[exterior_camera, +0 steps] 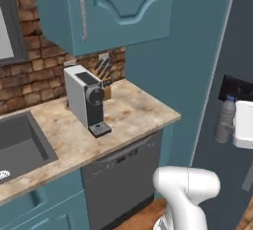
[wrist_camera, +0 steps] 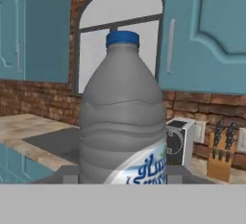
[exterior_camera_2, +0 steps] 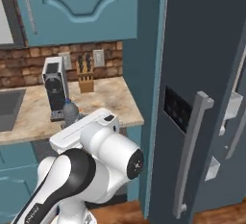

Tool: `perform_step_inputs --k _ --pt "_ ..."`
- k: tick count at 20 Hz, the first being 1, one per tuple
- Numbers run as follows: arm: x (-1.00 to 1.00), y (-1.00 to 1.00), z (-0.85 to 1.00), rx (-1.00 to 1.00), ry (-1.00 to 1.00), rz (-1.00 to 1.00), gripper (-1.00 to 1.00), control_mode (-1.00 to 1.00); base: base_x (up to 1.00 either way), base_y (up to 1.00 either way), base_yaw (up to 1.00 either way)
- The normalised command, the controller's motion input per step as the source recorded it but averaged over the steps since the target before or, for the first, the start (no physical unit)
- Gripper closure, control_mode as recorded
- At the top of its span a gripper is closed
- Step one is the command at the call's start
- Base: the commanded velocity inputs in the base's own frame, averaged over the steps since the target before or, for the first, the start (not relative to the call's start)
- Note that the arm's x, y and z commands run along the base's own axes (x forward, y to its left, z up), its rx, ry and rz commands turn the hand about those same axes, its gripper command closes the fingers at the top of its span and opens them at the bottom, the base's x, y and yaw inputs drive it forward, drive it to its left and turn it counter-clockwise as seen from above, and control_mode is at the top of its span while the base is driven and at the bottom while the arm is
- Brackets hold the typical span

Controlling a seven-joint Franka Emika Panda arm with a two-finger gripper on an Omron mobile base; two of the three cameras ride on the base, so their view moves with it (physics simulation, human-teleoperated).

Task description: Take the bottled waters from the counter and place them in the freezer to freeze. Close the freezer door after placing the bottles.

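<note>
Fingers closed on the grey-blue bottle [wrist_camera: 122,117], which stands right in front of the hand camera, evidently gripped low on its body for carrying. Left base view: the bottle [exterior_camera: 225,119] hangs off the counter [exterior_camera: 128,115], beside the freezer door [exterior_camera: 225,51]. Its long axis is upright, blue cap [wrist_camera: 122,38] uppermost.
</note>
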Motion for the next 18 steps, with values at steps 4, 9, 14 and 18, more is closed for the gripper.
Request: perform_step_inputs --k 4,9,14,18 --pt "0.00 0.00 0.00 0.00 0.00 0.00 1.00 1.00 -0.69 0.00 -0.52" --pt "0.00 0.00 0.00 0.00 0.00 0.00 1.00 1.00 -0.66 0.00 -0.52" --pt "0.00 0.00 0.00 0.00 0.00 0.00 1.00 1.00 -0.43 -0.06 -0.49" --pt "0.00 0.00 0.00 0.00 0.00 0.00 1.00 1.00 -0.07 -0.51 -0.30"
